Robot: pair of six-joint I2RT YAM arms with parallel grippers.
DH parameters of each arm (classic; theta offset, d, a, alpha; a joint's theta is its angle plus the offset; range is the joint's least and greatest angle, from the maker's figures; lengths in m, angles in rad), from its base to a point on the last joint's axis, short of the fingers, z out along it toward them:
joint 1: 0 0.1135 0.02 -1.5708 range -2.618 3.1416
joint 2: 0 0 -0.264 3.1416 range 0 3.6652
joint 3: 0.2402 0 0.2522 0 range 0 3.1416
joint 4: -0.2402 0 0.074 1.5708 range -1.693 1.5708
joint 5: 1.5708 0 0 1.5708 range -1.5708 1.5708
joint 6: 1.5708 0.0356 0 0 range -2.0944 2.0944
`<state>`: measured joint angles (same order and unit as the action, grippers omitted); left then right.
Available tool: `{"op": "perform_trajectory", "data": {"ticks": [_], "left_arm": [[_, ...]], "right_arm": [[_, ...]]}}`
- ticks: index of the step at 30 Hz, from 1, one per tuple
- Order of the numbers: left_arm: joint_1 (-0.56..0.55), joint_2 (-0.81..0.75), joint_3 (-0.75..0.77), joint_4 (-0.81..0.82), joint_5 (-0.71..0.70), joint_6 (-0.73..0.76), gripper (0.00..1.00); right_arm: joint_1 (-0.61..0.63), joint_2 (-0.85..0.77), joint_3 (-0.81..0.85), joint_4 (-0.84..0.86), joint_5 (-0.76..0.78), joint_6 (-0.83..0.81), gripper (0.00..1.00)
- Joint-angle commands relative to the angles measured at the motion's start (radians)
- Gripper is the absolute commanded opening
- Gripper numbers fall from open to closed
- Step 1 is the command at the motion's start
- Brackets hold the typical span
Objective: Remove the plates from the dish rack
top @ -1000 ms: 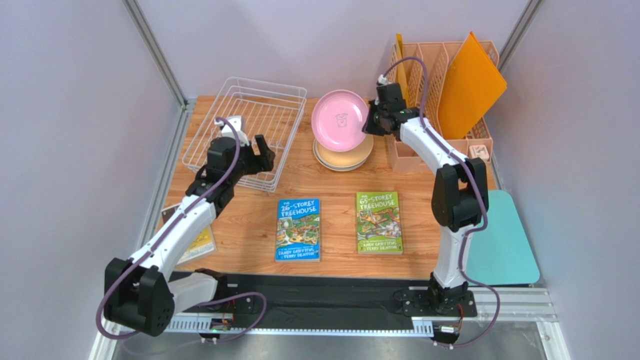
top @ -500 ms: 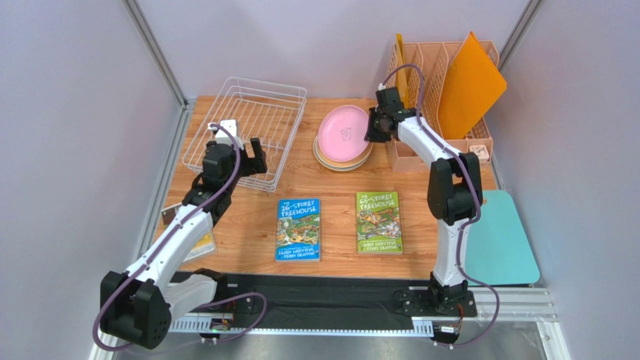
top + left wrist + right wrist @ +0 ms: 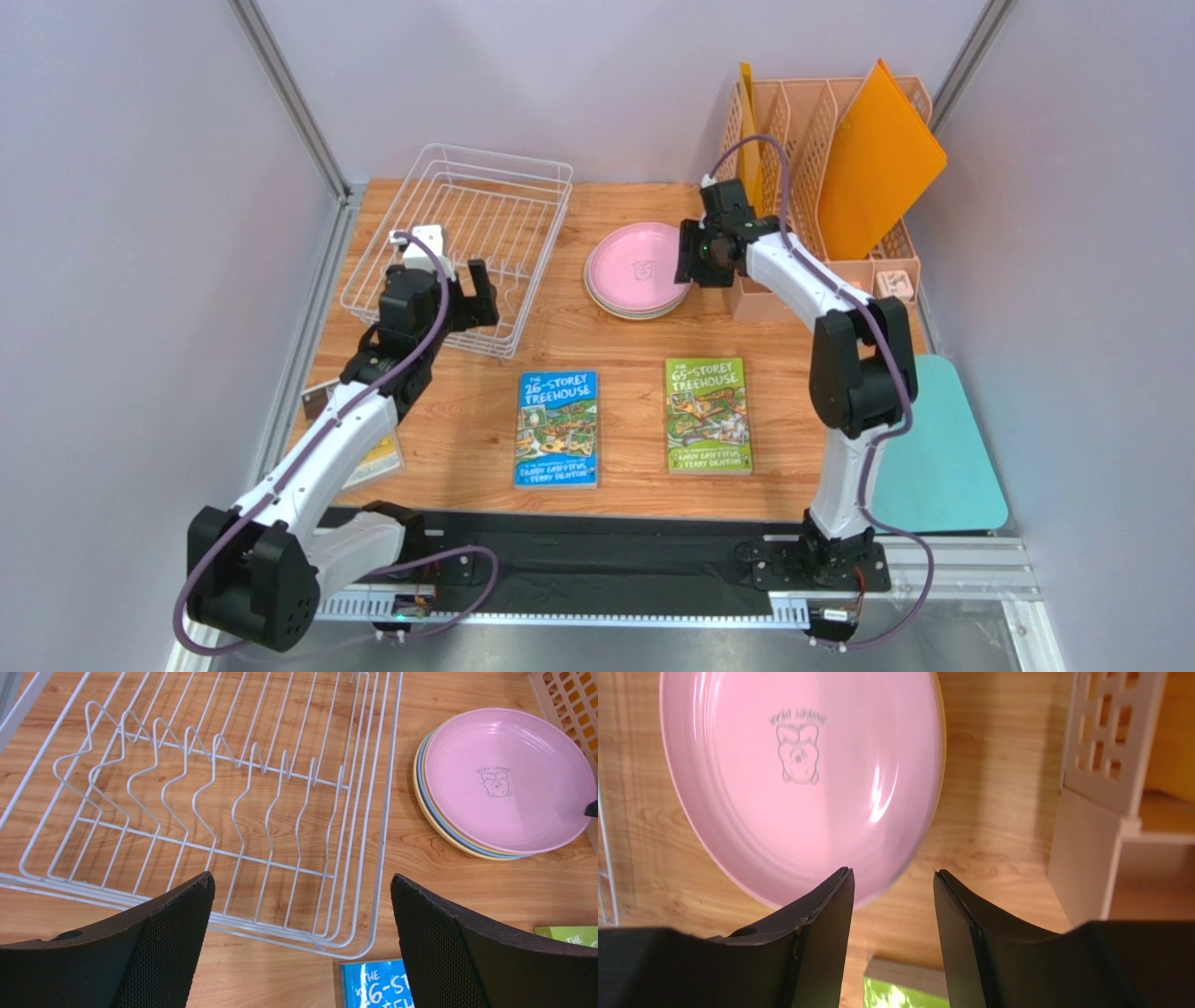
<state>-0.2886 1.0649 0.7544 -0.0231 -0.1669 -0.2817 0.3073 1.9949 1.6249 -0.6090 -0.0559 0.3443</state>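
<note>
The white wire dish rack (image 3: 463, 238) stands at the back left with no plates in it; it also shows in the left wrist view (image 3: 210, 798). The pink plate (image 3: 634, 266) lies flat on top of a stack with a blue and a cream plate beneath (image 3: 449, 831). My right gripper (image 3: 690, 258) is open at the stack's right edge, with the pink plate (image 3: 801, 777) just beyond its fingers and nothing between them. My left gripper (image 3: 470, 297) is open and empty above the rack's near right corner.
A peach slotted organizer (image 3: 821, 168) with orange folders stands at the back right, close to my right gripper. A blue book (image 3: 557, 427) and a green book (image 3: 707, 415) lie mid-table. A teal mat (image 3: 937, 448) is at right.
The right gripper lowered the tilted pink plate onto the stack and let go of it. The left arm drew back slightly from the rack, then stayed still.
</note>
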Motion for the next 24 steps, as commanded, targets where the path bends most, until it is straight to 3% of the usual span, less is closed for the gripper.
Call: {"op": "perform_trajectory", "data": {"ticks": [1,8,18,24], "left_arm": [[-0.004,-0.016,0.036,-0.014,0.02,0.009,0.99],[-0.004,-0.051,0.013,-0.012,0.03,0.009,0.99],[-0.004,-0.08,-0.07,0.057,-0.006,0.084,0.99],[-0.004,-0.158,-0.151,0.126,0.018,0.105,0.99]], "right_arm": [[0.049,-0.221,-0.074,0.049,0.158,-0.088,0.53],[0.104,-0.421,-0.328,0.178,0.366,-0.136,0.53],[0.147,-0.639,-0.894,0.745,0.591,-0.241,0.53],[0.158,-0.752,-1.014,0.845,0.703,-0.241,0.53]]}}
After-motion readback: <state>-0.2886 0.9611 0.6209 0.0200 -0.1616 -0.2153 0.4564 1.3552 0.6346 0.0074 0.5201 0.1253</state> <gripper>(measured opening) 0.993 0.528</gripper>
